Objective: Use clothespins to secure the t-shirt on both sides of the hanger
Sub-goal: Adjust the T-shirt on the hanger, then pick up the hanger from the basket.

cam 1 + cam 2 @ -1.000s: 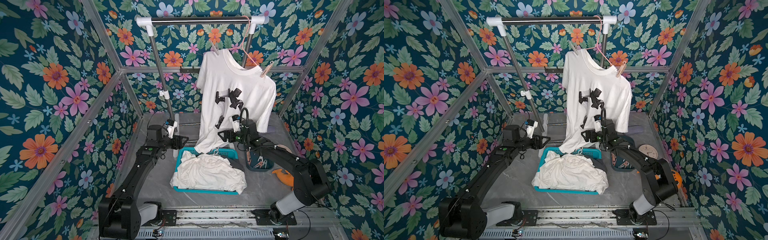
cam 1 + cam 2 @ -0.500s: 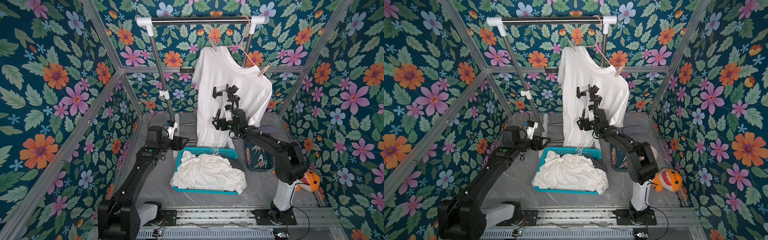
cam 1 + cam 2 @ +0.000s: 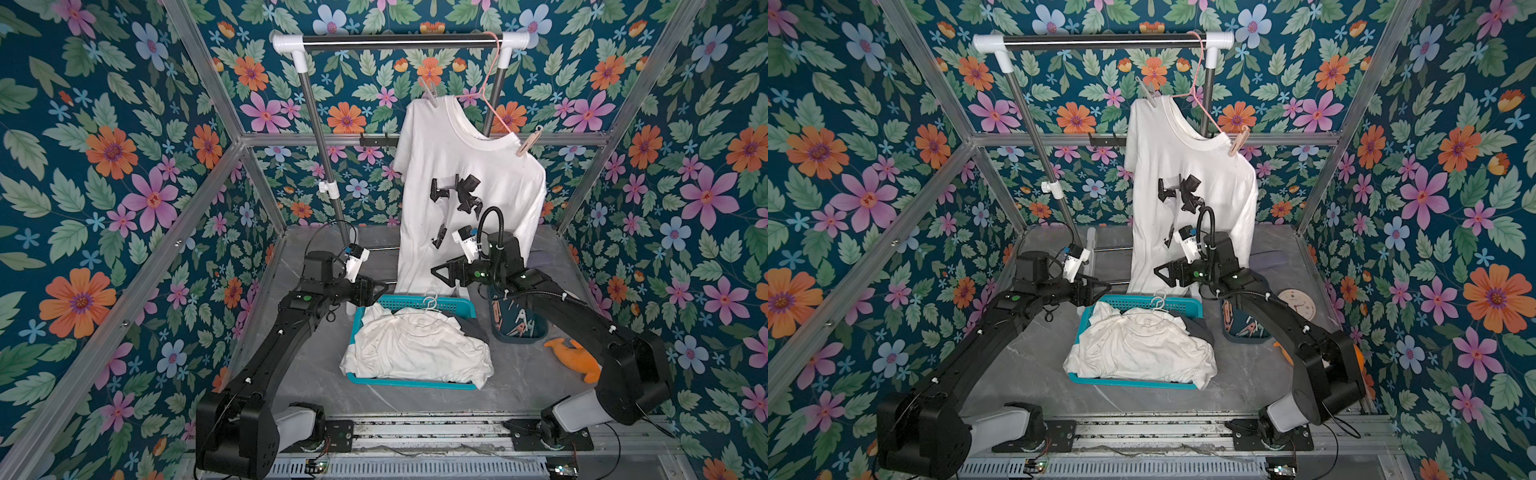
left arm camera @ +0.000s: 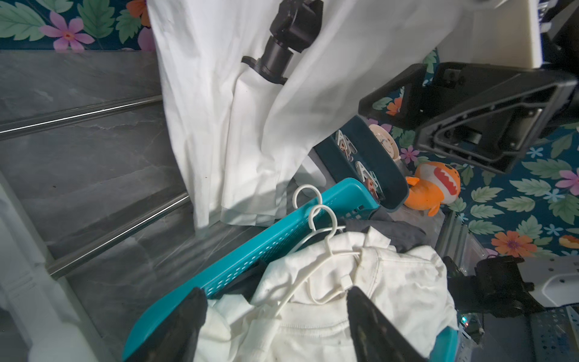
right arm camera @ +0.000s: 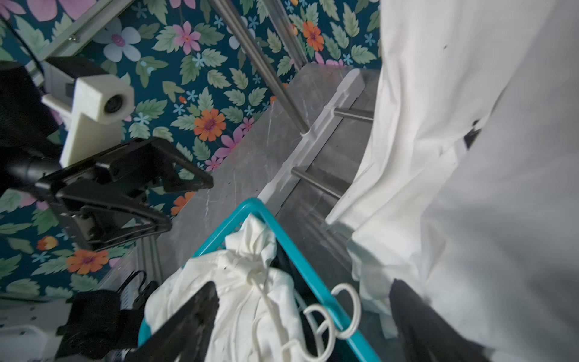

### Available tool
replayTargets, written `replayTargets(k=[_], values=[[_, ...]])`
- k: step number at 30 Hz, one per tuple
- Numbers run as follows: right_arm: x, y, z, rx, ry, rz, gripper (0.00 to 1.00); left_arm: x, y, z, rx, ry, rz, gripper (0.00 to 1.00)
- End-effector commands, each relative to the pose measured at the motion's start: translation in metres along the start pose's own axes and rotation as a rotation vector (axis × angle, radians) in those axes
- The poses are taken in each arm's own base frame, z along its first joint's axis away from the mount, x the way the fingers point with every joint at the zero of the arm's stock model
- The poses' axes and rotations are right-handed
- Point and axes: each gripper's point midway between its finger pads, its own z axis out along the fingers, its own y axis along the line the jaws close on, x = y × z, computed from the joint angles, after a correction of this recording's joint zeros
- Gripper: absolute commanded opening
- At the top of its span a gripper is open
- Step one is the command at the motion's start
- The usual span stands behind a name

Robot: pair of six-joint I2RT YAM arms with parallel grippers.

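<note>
White cotton up top: the t-shirt (image 3: 478, 166) hangs from the pink hanger (image 3: 494, 110) on the rail (image 3: 399, 38). A pale clothespin (image 3: 430, 93) bites one shoulder, a salmon clothespin (image 3: 527, 143) the other. Both sides are pinned, so the job looks done! The left gripper (image 3: 380, 286) and right gripper (image 3: 440, 274) hover low by the teal basket (image 3: 415, 301), fingers apart, nothing held. Spare pegs (image 3: 517, 328) sit in the dark bin (image 3: 515, 340).

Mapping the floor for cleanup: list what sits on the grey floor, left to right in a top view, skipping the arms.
Teal slotted plastic basket heaped with white clothes → dark blue plastic tub holding small plastic clothespins → orange plush toy.
</note>
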Motion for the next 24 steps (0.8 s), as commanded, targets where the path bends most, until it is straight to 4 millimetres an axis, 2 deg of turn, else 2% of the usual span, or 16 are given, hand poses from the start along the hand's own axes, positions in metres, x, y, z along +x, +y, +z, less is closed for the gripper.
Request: replayTargets(k=[1,4,7,9,14,19,24], values=[[0.039,0.020,-0.014,-0.067,0.120,0.071,0.82,-0.006,-0.007,0.000,0.003,-0.011,0.045,0.74],[0.066,0.033,-0.028,-0.092,0.189,0.124,0.75,-0.009,-0.013,-0.001,0.025,-0.020,0.052,0.74],[0.092,0.037,-0.036,-0.079,0.239,0.146,0.72,-0.010,-0.015,-0.002,0.022,-0.031,0.054,0.74],[0.103,0.039,-0.040,-0.082,0.240,0.168,0.68,-0.011,-0.012,-0.003,0.004,-0.035,0.047,0.74],[0.119,0.033,-0.037,-0.065,0.242,0.192,0.58,-0.011,-0.019,-0.005,0.029,-0.043,0.045,0.74],[0.129,0.031,-0.023,-0.092,0.264,0.198,0.51,-0.011,-0.023,-0.008,0.038,-0.052,0.044,0.73],[0.134,0.024,-0.010,-0.087,0.281,0.198,0.49,-0.010,-0.027,-0.012,0.040,-0.051,0.049,0.74]])
